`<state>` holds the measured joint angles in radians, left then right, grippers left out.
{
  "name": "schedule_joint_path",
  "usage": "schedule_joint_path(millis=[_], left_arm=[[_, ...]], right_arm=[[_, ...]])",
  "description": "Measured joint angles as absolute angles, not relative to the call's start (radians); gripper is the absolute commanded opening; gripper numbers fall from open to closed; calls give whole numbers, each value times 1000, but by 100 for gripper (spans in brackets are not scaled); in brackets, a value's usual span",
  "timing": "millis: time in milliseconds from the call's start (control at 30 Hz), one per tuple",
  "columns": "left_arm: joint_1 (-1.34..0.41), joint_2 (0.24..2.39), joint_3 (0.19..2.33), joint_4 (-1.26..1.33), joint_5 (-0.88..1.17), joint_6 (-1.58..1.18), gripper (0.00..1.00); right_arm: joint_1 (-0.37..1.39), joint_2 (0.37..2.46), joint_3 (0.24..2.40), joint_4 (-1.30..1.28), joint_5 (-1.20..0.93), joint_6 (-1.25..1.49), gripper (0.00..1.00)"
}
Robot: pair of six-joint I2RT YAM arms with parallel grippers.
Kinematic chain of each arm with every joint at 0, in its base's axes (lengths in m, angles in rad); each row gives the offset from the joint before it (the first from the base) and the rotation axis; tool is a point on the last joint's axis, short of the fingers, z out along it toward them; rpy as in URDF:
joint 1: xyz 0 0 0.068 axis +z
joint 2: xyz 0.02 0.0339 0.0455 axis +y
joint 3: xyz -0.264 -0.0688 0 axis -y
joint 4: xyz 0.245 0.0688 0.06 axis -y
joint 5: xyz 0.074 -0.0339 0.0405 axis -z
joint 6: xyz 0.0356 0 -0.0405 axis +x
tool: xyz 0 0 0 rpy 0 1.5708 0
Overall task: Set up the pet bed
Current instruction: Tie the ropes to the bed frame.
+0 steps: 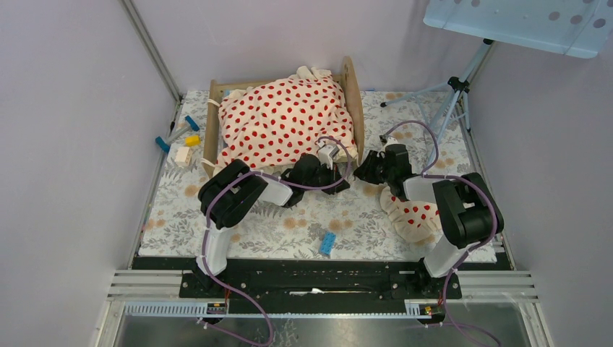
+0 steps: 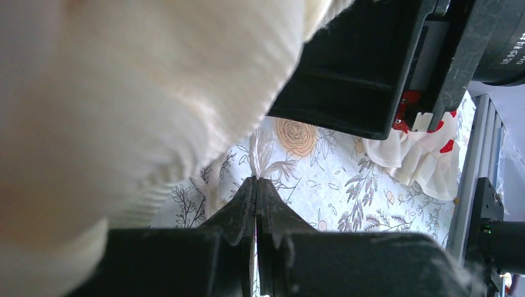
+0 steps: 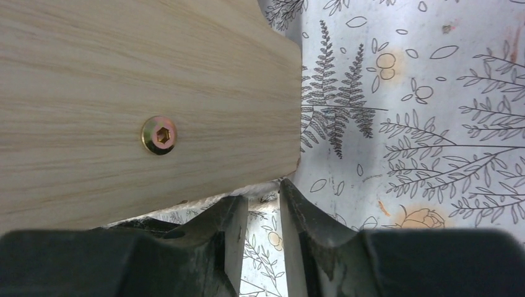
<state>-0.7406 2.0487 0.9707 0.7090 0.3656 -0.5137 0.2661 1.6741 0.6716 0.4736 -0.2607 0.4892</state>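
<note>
The pet bed (image 1: 352, 85) stands at the bench's (image 1: 253, 228) far edge, left of middle, with a red-dotted blanket (image 1: 285, 119) heaped over it. The left gripper (image 2: 256, 185), jaws pressed together, sits at the bed's near right corner under the blanket's edge. The right gripper (image 3: 260, 207), jaws slightly apart and empty, is just beside the wooden end board (image 3: 124, 93). A dotted pillow (image 1: 413, 215) lies toward the near right corner

Floral-print mat (image 1: 289, 224) with a cream, red-dotted blanket (image 1: 285, 119) heaped at the back and a matching pillow (image 1: 413, 217) at front right. A blue block (image 1: 328, 243) lies near the front edge; small blue, yellow and white pieces (image 1: 192, 140) sit left.
</note>
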Motion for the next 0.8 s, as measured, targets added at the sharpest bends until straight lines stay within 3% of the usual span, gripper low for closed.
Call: schedule_joint_path(millis=[133, 267, 567, 800], left_arm=[[-741, 2048, 970, 709, 366, -514, 0], [-741, 2046, 967, 709, 366, -514, 0], [-741, 2003, 954, 706, 366, -513, 0], [-740, 1982, 937, 709, 371, -513, 0]], right_arm=[[266, 1682, 673, 484, -282, 482, 14], [266, 1682, 673, 484, -283, 479, 7], [261, 1598, 615, 513, -294, 494, 0], [261, 1537, 606, 529, -335, 585, 0]])
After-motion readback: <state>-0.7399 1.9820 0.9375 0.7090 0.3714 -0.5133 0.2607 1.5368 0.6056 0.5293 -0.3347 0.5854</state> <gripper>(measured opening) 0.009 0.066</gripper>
